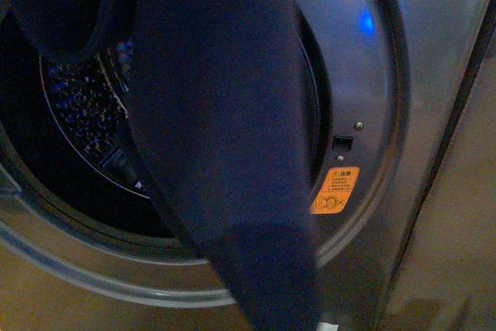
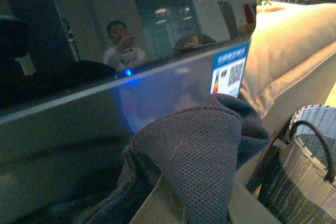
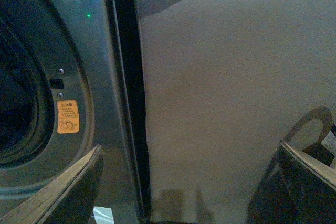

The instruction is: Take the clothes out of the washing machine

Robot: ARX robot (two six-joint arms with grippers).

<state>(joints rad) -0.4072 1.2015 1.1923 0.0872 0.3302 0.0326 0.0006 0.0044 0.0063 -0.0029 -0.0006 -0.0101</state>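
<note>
The clothes (image 1: 225,137), a dark navy garment, hang in front of the washing machine's (image 1: 434,114) round porthole and cover most of it. Behind them the perforated drum (image 1: 81,102) shows. In the left wrist view my left gripper (image 2: 194,203) is shut on the clothes (image 2: 194,145), bunched over its fingers, beside the washer's top panel (image 2: 79,129). My right gripper (image 3: 191,182) is open and empty, its fingers (image 3: 68,187) spread before a beige wall, with the washer's front (image 3: 79,51) beside them.
An orange warning sticker (image 1: 335,191) sits right of the porthole, also in the right wrist view (image 3: 67,116). A blue light (image 1: 366,21) glows above. A woven wicker basket (image 2: 302,161) stands beside the machine. A beige surface (image 3: 236,103) lies right of the washer.
</note>
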